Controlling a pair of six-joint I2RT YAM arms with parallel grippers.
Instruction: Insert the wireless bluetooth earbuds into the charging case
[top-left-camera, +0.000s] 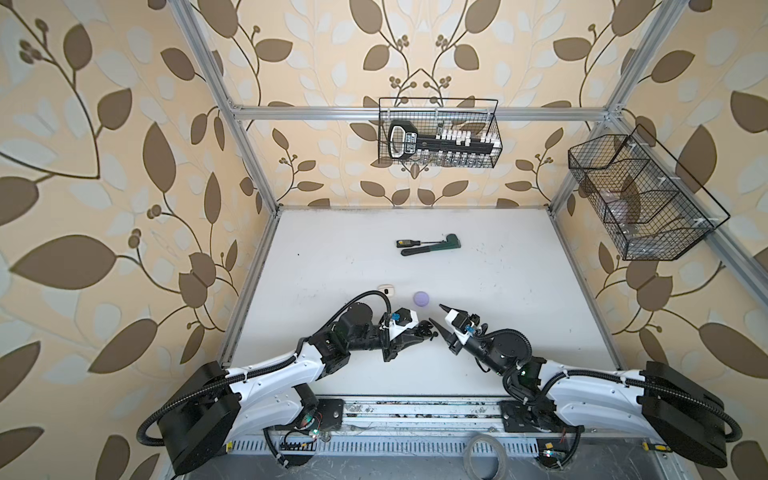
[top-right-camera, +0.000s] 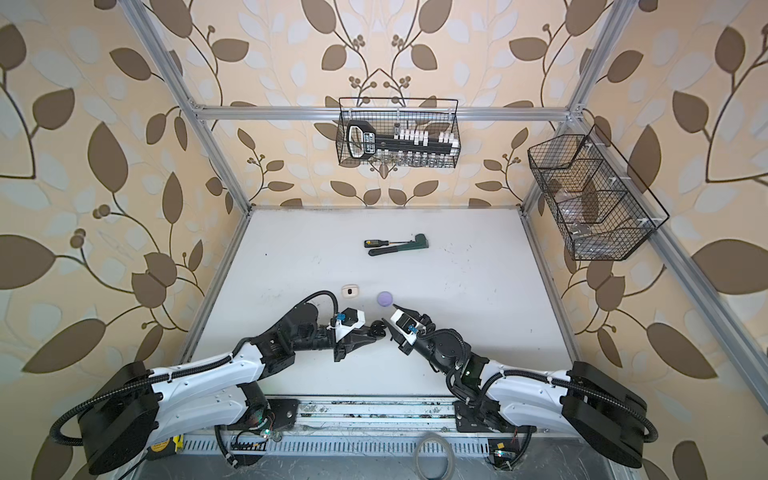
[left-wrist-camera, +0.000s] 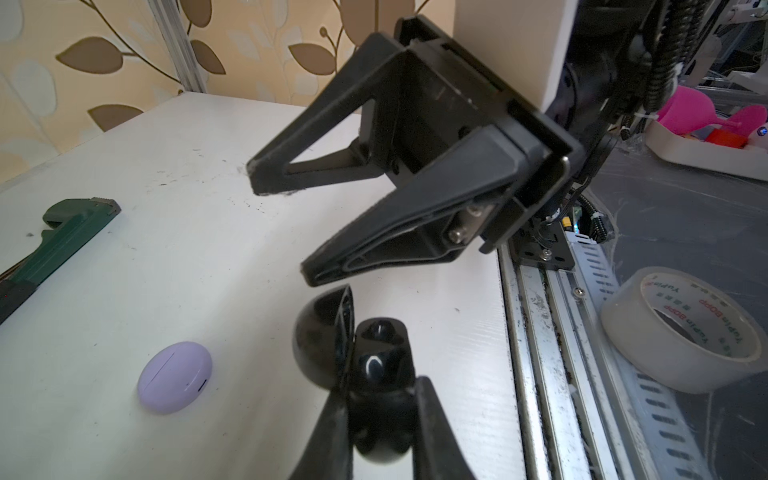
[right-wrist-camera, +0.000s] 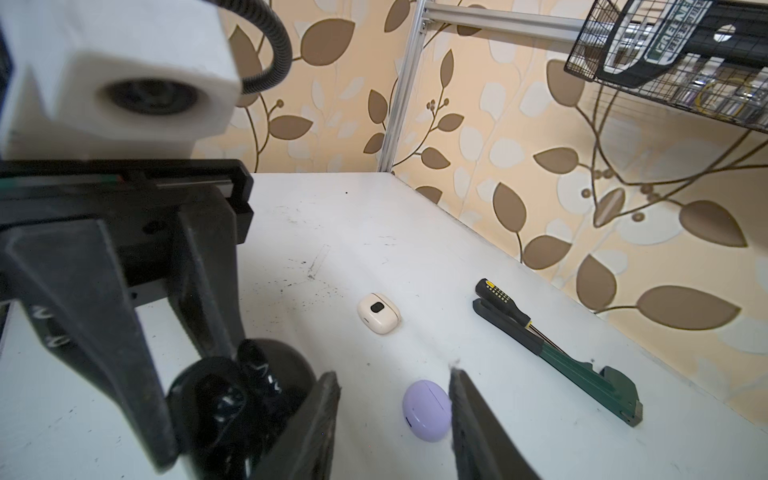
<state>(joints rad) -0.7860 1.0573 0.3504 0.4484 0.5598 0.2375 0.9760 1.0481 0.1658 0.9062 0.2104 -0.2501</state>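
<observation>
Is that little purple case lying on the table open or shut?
Shut. The lavender case shows only a thin seam line between lid and base, with no gap.

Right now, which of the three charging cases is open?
The black case in the left gripper, lid hinged up; lavender case and cream case lie shut.

You have a glossy black plastic case (left-wrist-camera: 374, 365) throwing sharp highlights, while the lavender case (left-wrist-camera: 174, 377) looks like smooth, satin plastic and the cream case (right-wrist-camera: 378, 312) much the same. Your bench (left-wrist-camera: 187, 174) is matt white, scuffed and speckled with dark marks; the basket (top-left-camera: 490, 137) is black-coated wire.
</observation>
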